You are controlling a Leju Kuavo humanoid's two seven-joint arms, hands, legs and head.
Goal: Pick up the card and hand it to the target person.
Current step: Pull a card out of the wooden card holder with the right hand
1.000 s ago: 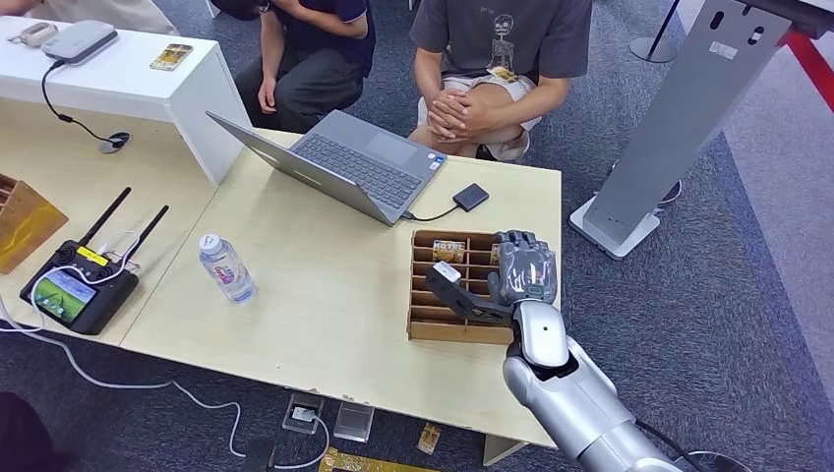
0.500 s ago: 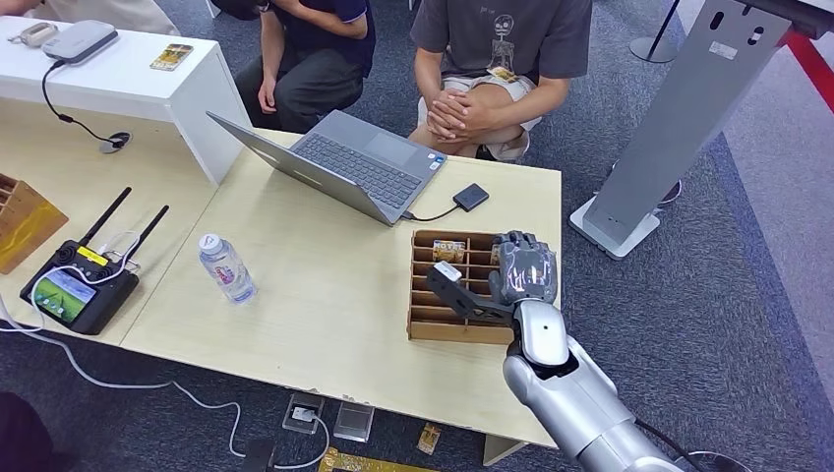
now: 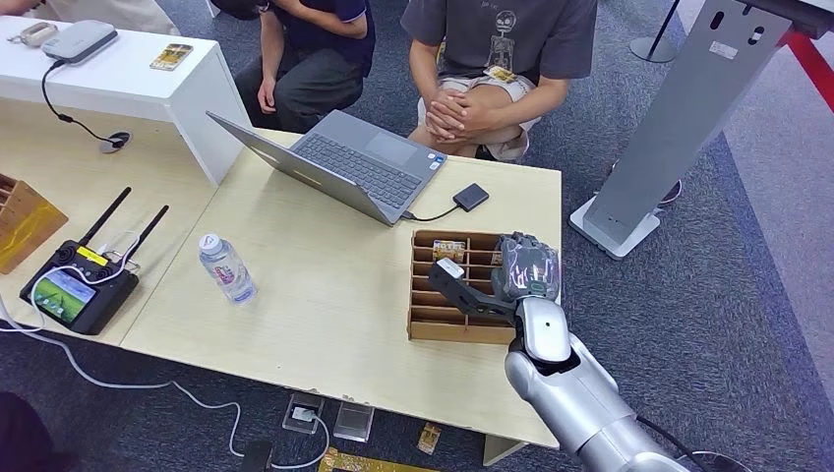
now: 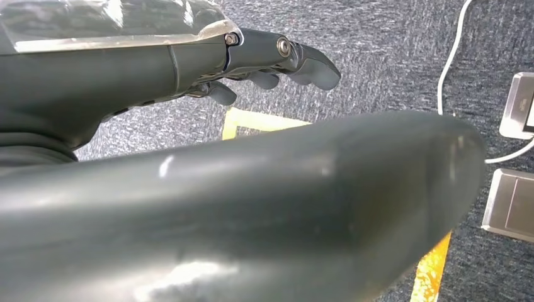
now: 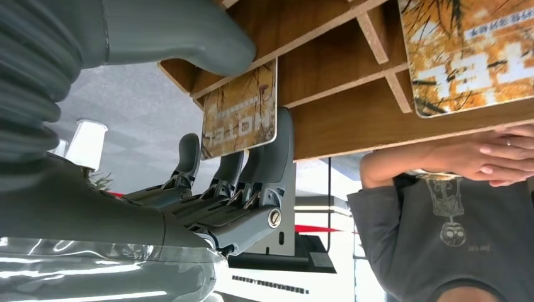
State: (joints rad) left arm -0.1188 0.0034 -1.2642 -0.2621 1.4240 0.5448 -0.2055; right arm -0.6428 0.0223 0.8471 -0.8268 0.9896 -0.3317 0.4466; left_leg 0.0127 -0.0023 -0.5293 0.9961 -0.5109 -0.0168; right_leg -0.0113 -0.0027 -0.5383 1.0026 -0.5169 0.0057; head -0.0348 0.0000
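Item: card (image 5: 240,113). Orange-and-brown printed card standing in a slot of the wooden rack (image 3: 425,317), at the rack's right side on the pale wooden table (image 3: 325,295). In the right wrist view the card sits between the thick grey thumb (image 5: 189,31) on one face and the dark fingers (image 5: 277,148) on the other. A finger lies right against the card's edge; whether the thumb presses the card cannot be told, so a firm grip is not confirmed.

Item: right hand (image 3: 511,270). Positioned over the right side of the rack, thumb reaching across the dividers, fingers curled down at the rack's right edge. Silver forearm comes in from the lower right.

Item: second card (image 5: 469,53). Same print, in a neighbouring slot of the rack, apart from the hand.

Item: left hand (image 4: 189,69). Seen over grey carpet, fingers loosely curled, holding nothing.

Item: person (image 3: 497,39). Grey T-shirt, seated beyond the table's far edge, hands clasped on the knees.

Other table contents: open laptop (image 3: 339,162) beyond the rack; water bottle (image 3: 226,268) well to the rack's left; black controller (image 3: 79,285) near the left edge.
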